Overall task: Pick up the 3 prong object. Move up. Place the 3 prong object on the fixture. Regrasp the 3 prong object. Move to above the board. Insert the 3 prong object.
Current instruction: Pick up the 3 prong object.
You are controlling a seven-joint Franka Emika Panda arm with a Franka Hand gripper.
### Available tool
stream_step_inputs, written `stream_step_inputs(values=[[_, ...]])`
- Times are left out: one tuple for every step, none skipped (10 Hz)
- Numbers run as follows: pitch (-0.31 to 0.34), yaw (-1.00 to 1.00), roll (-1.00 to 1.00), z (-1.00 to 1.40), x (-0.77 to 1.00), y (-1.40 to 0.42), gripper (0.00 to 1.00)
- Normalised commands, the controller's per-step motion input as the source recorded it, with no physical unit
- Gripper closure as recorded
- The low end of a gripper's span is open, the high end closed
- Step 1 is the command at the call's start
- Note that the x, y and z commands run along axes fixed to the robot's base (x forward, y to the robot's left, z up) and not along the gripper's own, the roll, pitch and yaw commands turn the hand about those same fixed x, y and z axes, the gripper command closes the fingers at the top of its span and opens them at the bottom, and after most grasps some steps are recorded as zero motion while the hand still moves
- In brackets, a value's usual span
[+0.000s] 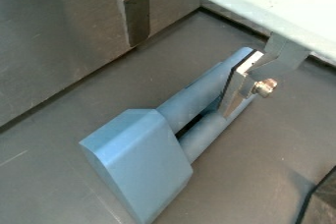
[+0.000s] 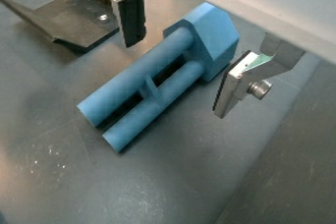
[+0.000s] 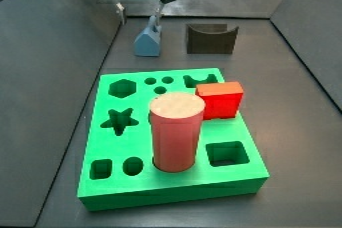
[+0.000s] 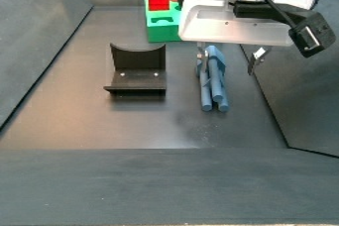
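In a side view the large bright green foam board [image 3: 171, 137] with cut-out holes lies nearest the camera, carrying an upright pink cylinder [image 3: 175, 132] near its middle and a red cube [image 3: 221, 100] at about two o'clock from that cylinder, just beside it. Beyond the board, on the dark grey floor [image 3: 254, 67], the small grey-blue plastic 3 prong object [image 3: 146, 39] lies at about eleven o'clock from the board, and the dark notched fixture [image 3: 210, 38] stands near it at its three o'clock, apart from it. The gripper [image 3: 158, 10] hangs directly above the 3 prong object. In both wrist views the gripper [image 2: 178, 49] has its flat silver fingers [image 2: 126, 16] spread wide, one over the piece's prongs, the other off to its side and not touching it; the piece lies flat on the floor with its long prongs [image 2: 138, 105] pointing away from its pointed body. In a side view the fixture [image 4: 134, 70] sits at nine o'clock from the piece [image 4: 212, 78], well clear of the fingers.
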Motion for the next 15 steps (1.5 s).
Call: stream_step_inputs(values=[[-0.5,-0.38,-0.45,0.0,0.07,0.03,0.0],[-0.444,-0.24,-0.3,-0.1,0.0,0.13,0.0],[-0.126,0.0,-0.04,-0.33,0.0,0.05,0.0],[-0.184,0.05,-0.11,-0.76,0.29,0.14,0.0],[-0.199,0.13,-0.16,-0.69,0.28,0.13,0.0],[-0.22,0.23,-0.19,-0.58,0.27,0.09,0.0],[-0.307,0.19,-0.26,-0.37,0.29,0.0,0.0],[-0.277,0.11,-0.23,-0.44,0.15,0.05,0.0],[-0.227,0.12,-0.04,-0.79,0.0,0.0,0.0],[-0.217,0.12,-0.03,-0.82,0.0,0.0,0.0],[-0.22,0.06,-0.03,-0.83,0.0,0.0,0.0],[-0.243,0.07,-0.05,-0.79,0.0,0.0,0.0],[-0.299,0.0,-0.08,-0.68,0.0,-0.15,0.0],[-0.323,-0.04,-0.11,-0.62,-0.02,-0.3,0.0],[-0.359,-0.27,-0.19,-0.49,-0.1,-0.54,0.0]])
